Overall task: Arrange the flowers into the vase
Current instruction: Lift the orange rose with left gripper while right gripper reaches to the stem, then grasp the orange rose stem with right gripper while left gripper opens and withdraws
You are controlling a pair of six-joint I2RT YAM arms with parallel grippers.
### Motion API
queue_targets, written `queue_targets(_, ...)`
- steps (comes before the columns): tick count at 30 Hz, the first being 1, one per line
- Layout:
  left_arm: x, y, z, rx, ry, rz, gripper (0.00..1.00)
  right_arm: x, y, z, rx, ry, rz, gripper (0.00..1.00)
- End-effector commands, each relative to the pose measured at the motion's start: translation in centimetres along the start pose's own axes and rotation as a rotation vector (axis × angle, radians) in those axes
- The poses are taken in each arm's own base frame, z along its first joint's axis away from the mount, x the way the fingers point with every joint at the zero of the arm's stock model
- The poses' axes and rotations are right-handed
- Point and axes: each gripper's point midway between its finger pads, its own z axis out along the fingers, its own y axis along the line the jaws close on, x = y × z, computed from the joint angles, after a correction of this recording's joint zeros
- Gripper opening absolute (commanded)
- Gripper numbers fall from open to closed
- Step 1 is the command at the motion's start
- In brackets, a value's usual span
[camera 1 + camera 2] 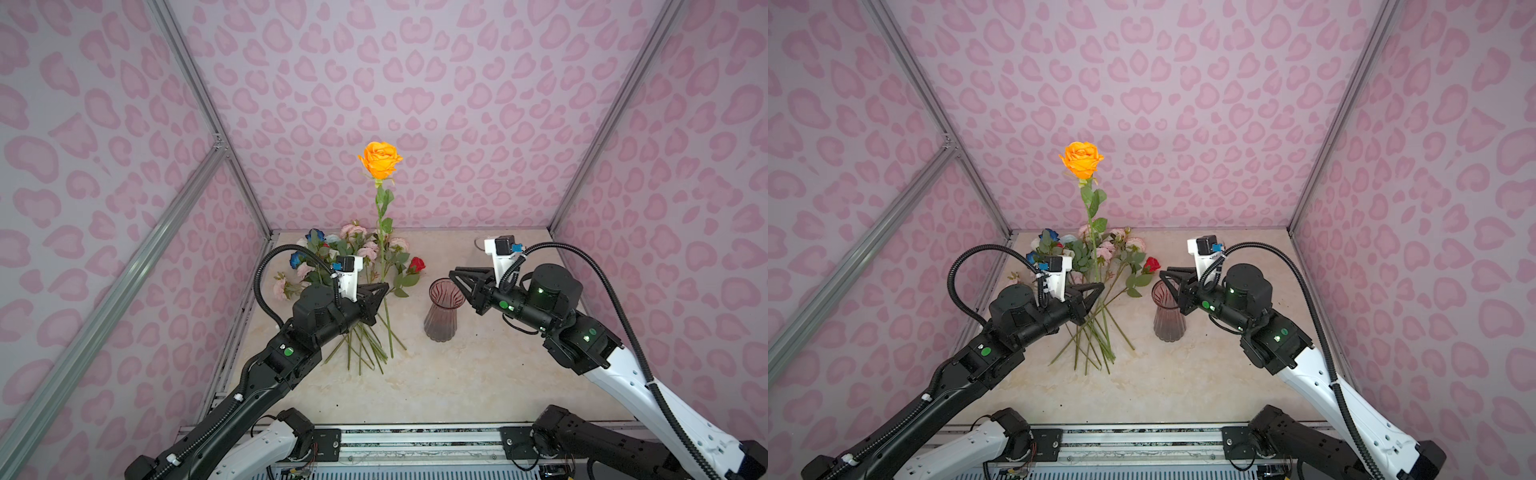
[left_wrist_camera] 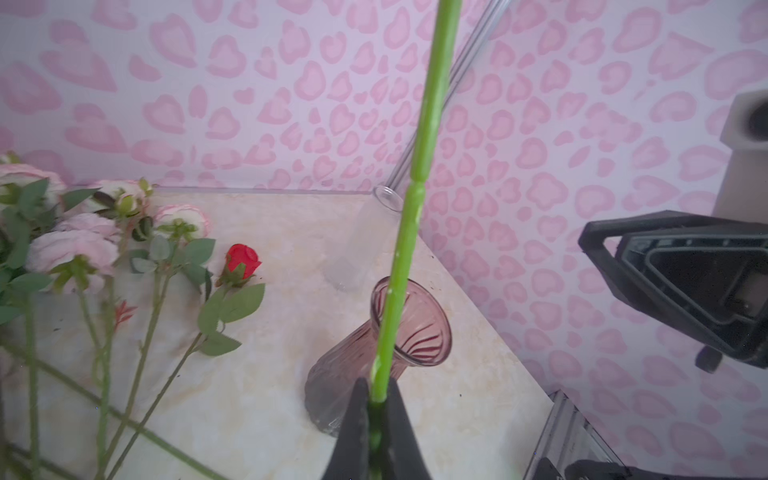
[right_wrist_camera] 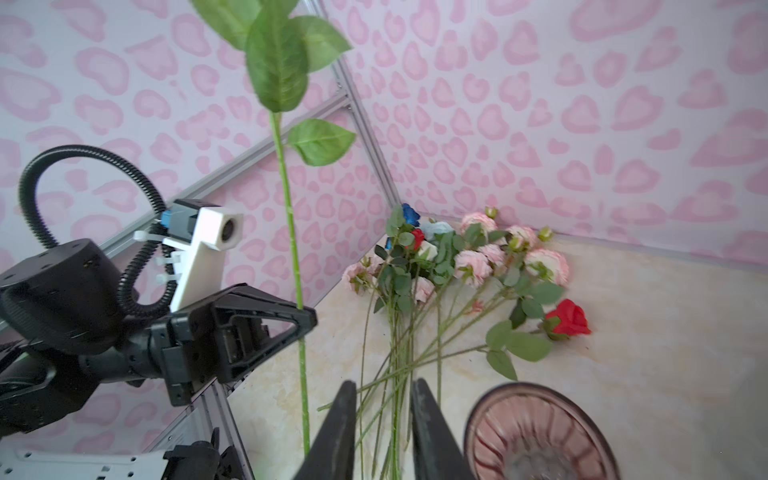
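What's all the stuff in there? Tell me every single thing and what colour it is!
orange rose: one, orange head, green stem, held upright above the table
flower pile: many, too tangled to count; pink, blue and pale heads; lying at the table's back left
red rose: one, red, lying at the pile's right edge
vase: one, purplish-pink ribbed glass, standing empty mid-table
clear glass: one, see-through, back right corner
table: one, cream marble look
walls: pink blotchy pattern, all around
left gripper: black, shut on the orange rose's stem
right gripper: black, open, empty, near the vase's rim
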Motion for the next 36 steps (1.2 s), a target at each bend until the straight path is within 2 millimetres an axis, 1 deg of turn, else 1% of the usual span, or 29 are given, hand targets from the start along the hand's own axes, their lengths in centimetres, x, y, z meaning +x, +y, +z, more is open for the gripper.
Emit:
queue_targets(1, -1.9, -3.1, 0.7, 0.092, -0.051, 0.07, 0.03, -0.7, 1.6, 2.2, -0.027, 0.013, -0.049, 0.33)
queue_targets(2, -2.1, -3.5, 0.9, 0.096, -0.051, 0.078, 0.03, -0.8, 2.2, 3.0, -0.056, 0.028, -0.041, 0.36)
queue_targets(5, -2.2, -3.9, 1.3, 0.096, -0.058, 0.083, 0.03, -0.4, 3.5, 4.4, -0.104, 0.036, -0.024, 0.39)
queue_targets(8, -1.8, -3.9, 1.4, 0.09, -0.061, 0.086, 0.03, 0.1, 3.5, 5.3, -0.104, 0.041, -0.005, 0.4)
queue_targets(12, -1.1, -3.3, 1.7, 0.072, -0.046, 0.08, 0.03, 0.3, 3.9, 6.0, -0.125, 0.044, 0.005, 0.36)
queue_targets(16, -0.7, -3.3, 1.9, 0.077, -0.037, 0.078, 0.03, 0.5, 3.2, 6.8, -0.096, 0.034, 0.021, 0.28)
queue_targets(20, -0.3, -3.1, 1.8, 0.075, -0.031, 0.078, 0.03, 0.3, 3.6, 7.5, -0.12, 0.019, 0.023, 0.23)
queue_targets(23, 0.1, -2.9, 1.8, 0.072, -0.024, 0.078, 0.03, 0.2, 3.4, 8.0, -0.111, 0.02, 0.023, 0.16)
queue_targets(25, 0.4, -2.9, 1.7, 0.073, -0.019, 0.08, 0.03, 0.4, 3.3, 8.4, -0.106, 0.028, 0.019, 0.15)
queue_targets(26, 0.5, -2.8, 1.7, 0.072, -0.017, 0.081, 0.03, 0.5, 3.2, 8.5, -0.105, 0.028, 0.018, 0.13)
queue_targets(27, 0.6, -2.8, 1.6, 0.07, -0.014, 0.082, 0.03, 0.4, 3.2, 8.6, -0.107, 0.027, 0.019, 0.08)
queue_targets(29, 0.8, -2.4, 1.4, 0.053, -0.012, 0.082, 0.04, 0.3, 3.4, 8.6, -0.112, 0.019, 0.022, 0.02)
queue_targets(30, 0.8, -2.3, 1.4, 0.044, -0.014, 0.08, 0.09, 0.2, 3.4, 8.7, -0.111, 0.015, 0.02, 0.0)
queue_targets(31, 0.8, -2.0, 1.3, 0.032, -0.014, 0.079, 0.15, 0.1, 3.4, 8.7, -0.11, 0.012, 0.016, 0.0)
queue_targets(32, 0.8, -1.9, 1.2, 0.022, -0.014, 0.08, 0.24, 0.0, 3.4, 8.7, -0.102, 0.007, 0.012, 0.0)
queue_targets(34, 0.9, -1.4, 1.0, -0.003, -0.01, 0.084, 0.47, 0.1, 3.0, 8.8, -0.08, 0.005, 0.006, 0.0)
queue_targets(36, 1.1, -0.7, 0.6, -0.038, -0.012, 0.082, 0.58, 0.0, 2.9, 8.8, -0.067, 0.004, 0.0, 0.0)
